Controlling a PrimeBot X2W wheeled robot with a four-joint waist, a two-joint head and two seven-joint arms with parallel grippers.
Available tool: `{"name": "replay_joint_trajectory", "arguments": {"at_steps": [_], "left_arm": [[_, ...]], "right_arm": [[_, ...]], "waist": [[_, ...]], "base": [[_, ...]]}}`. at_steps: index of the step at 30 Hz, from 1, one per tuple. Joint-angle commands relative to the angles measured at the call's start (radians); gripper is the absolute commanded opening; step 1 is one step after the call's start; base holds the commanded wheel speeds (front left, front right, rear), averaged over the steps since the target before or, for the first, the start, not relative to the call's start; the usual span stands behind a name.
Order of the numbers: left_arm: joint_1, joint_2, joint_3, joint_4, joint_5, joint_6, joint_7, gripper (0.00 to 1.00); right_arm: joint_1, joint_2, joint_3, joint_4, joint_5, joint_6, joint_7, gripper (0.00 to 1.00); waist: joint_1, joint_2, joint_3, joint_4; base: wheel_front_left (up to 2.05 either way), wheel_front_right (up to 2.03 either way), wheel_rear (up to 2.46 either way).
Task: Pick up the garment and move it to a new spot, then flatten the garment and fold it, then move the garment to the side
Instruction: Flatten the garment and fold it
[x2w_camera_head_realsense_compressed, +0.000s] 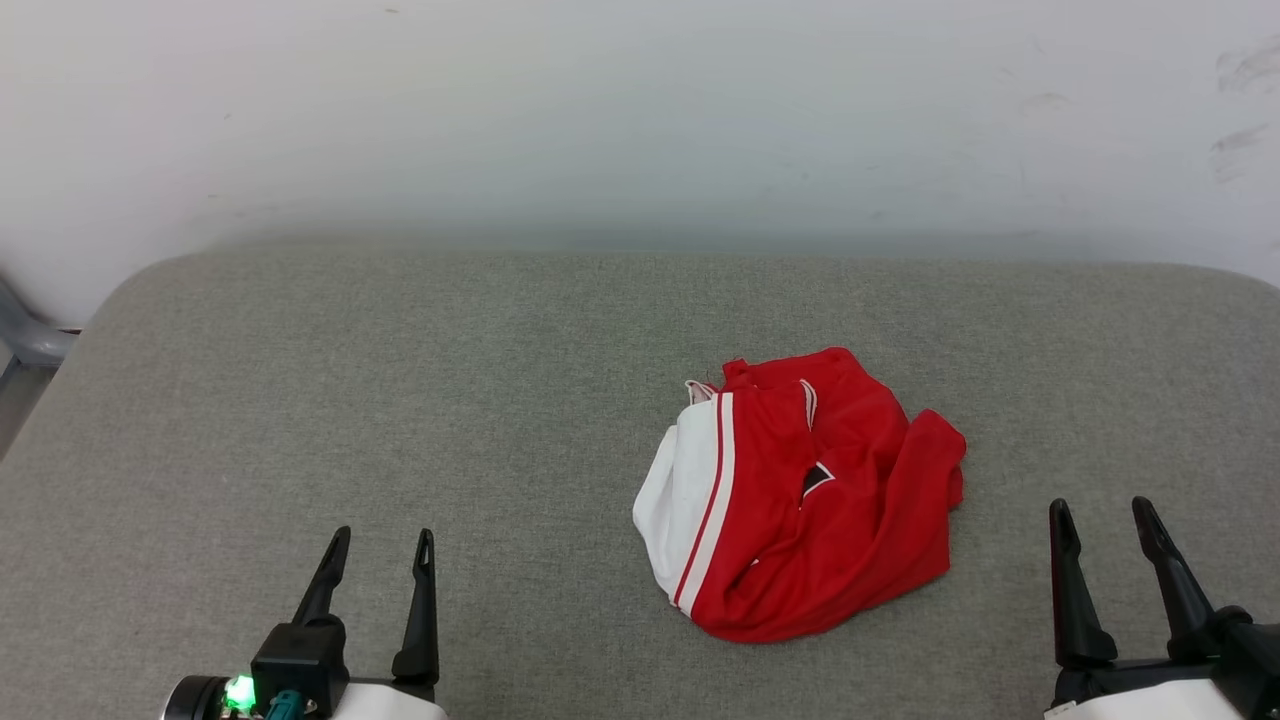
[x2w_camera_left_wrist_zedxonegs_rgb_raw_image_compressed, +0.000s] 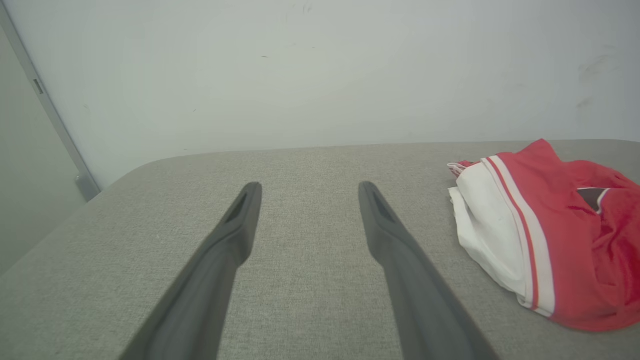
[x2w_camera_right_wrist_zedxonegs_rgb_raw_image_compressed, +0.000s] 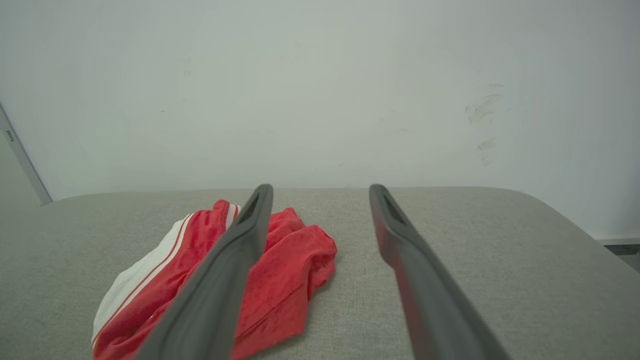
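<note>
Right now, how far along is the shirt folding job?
Nothing looks done yet: the garment lies crumpled in a heap on the grey surface. Nothing is in hand: the left gripper and right gripper are both open and apart from it. Picking it up, moving, flattening, folding and setting it aside all remain.

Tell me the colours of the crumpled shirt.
The shirt is mostly red with a white, red-striped part; best in the head view.
</note>
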Motion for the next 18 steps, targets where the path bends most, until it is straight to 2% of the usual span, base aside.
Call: {"name": "replay_joint_trajectory", "arguments": {"at_steps": [1,13,18], "left_arm": [[0.008,-0.001,0.005,0.0,0.006,-0.006,-0.003,1.0],[0.002,-0.019,0.035,0.003,0.025,-0.035,-0.003,1.0],[-0.053,0.001,0.037,0.016,0.021,-0.072,-0.003,1.0]], "right_arm": [[0.006,0.001,0.001,0.002,0.003,-0.001,-0.002,1.0],[0.002,0.001,0.004,0.013,0.01,-0.001,-0.002,1.0],[-0.004,0.001,0.004,0.012,0.011,-0.001,-0.002,1.0]], "waist": [[0.0,0.0,0.0,0.0],[0.0,0.0,-0.001,0.0],[0.0,0.0,0.002,0.0]], "base": [[0.0,0.0,0.0],[0.0,0.0,0.0],[0.0,0.0,0.0]]}}
